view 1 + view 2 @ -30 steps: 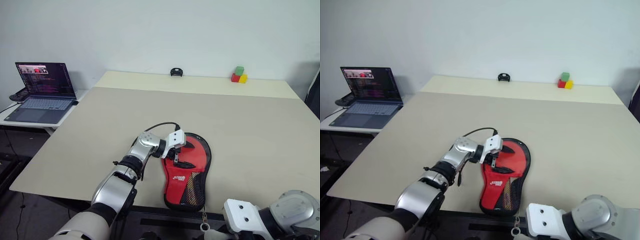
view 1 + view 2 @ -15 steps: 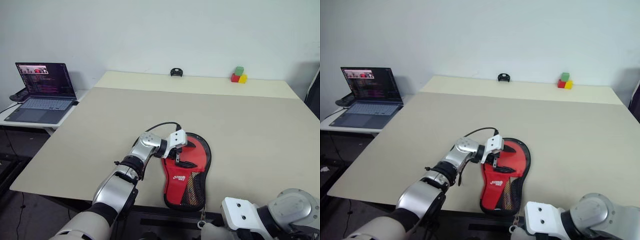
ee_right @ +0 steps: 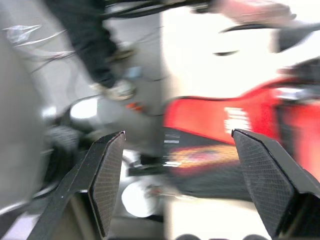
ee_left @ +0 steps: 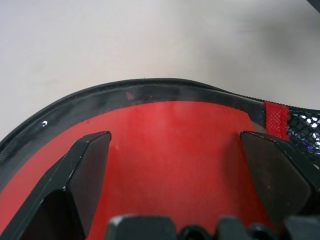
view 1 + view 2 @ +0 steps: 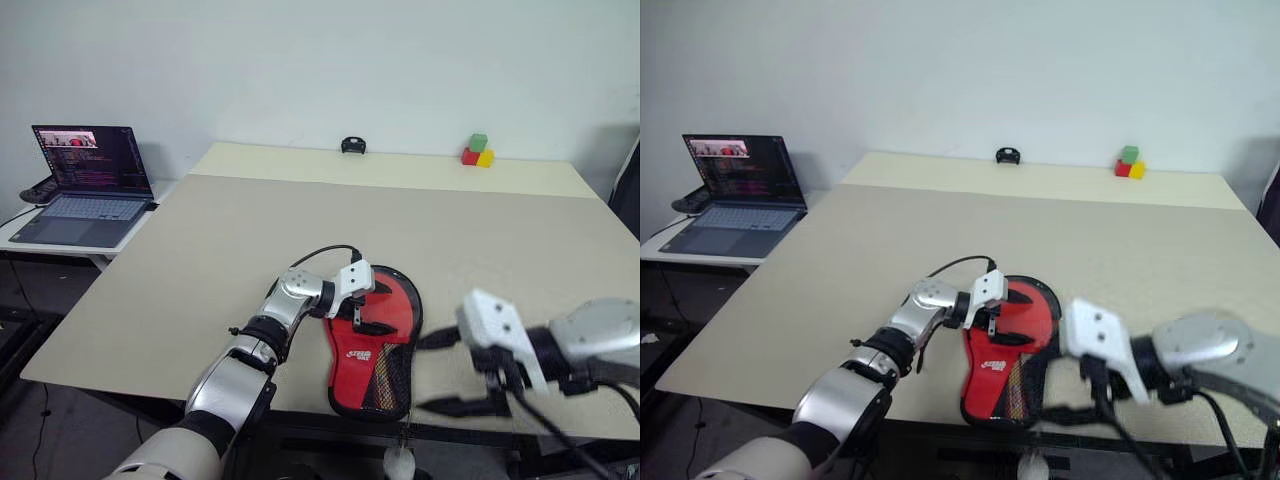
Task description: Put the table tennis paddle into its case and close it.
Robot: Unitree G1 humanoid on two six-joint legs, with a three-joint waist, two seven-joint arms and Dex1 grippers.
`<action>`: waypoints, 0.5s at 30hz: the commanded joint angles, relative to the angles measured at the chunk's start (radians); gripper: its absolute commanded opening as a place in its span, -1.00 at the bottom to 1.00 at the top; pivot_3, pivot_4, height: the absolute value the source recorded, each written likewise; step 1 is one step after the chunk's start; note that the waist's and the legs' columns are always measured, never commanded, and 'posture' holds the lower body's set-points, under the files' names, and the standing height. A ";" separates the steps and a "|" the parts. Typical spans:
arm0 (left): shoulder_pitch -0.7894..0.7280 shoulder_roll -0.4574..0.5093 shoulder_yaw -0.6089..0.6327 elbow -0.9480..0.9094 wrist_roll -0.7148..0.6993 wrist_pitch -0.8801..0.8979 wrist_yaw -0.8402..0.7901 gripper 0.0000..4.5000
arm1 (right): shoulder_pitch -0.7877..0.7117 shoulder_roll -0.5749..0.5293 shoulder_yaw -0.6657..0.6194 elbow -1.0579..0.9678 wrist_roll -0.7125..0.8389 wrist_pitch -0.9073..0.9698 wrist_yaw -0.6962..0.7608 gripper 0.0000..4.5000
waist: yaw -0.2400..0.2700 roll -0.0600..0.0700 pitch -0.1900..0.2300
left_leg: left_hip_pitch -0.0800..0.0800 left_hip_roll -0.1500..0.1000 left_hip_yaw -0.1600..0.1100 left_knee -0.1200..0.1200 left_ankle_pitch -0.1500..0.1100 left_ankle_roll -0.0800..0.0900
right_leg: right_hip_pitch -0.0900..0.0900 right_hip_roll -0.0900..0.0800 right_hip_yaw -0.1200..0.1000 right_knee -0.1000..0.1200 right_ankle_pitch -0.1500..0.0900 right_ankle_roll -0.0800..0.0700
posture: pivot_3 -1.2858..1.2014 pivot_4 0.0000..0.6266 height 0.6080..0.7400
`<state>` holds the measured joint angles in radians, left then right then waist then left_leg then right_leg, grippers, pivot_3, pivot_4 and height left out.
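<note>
The red case (image 5: 375, 340) lies near the worktop's (image 5: 250, 230) front edge. The left tool (image 5: 362, 312) rests on its round part, fingers spread. The right tool (image 5: 445, 372) hovers beside the case, fingers apart and empty.

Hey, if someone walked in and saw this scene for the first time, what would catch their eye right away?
Probably the bright red case lying near the front edge of the beige table, with the left gripper resting open on its rounded part. Next, the right gripper, fingers spread, hangs just right of the case near the table's front edge. Farther off, an open laptop glows on a side table to the left, and small coloured blocks sit at the far edge.
</note>
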<state>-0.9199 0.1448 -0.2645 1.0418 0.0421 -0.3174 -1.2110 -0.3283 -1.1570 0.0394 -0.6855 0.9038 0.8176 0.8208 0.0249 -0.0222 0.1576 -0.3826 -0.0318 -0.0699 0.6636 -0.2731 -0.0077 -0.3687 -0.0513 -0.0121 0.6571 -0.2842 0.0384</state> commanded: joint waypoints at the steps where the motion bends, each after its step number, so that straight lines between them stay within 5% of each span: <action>1: 0.051 0.017 -0.012 -0.040 0.022 0.015 0.005 1.00 | -0.004 0.088 -0.046 0.179 -0.130 -0.106 -0.033 0.65 | -0.001 0.000 0.000 | 0.000 0.000 0.000 0.000 0.000 0.000 | 0.000 0.000 0.000 0.000 0.000 0.000 | 0.03 -0.52 1.00; 10: 0.127 0.074 0.015 -0.228 -0.016 0.093 0.013 1.00 | -0.015 0.332 -0.131 0.468 -0.240 -0.222 -0.081 0.65 | -0.011 0.003 0.002 | -0.001 0.001 0.002 -0.001 0.000 0.000 | -0.005 0.001 0.002 0.005 -0.001 -0.002 | 0.03 -0.52 1.00; 15: 0.191 0.154 0.105 -0.551 -0.162 0.316 -0.004 1.00 | -0.020 0.367 -0.179 0.541 -0.288 -0.306 -0.053 0.65 | -0.028 0.005 0.006 | -0.001 0.001 0.003 -0.001 0.000 0.000 | -0.006 0.001 0.002 0.006 -0.001 -0.002 | 0.03 -0.52 1.00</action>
<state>-0.7312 0.2779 -0.2178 0.6364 -0.0413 -0.0886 -1.2089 -0.3292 -0.7968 -0.0927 -0.1528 0.6200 0.5504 0.7571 -0.0032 -0.0170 0.1635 -0.3841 -0.0304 -0.0669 0.6623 -0.2730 -0.0077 -0.3751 -0.0496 -0.0099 0.6630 -0.2853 0.0363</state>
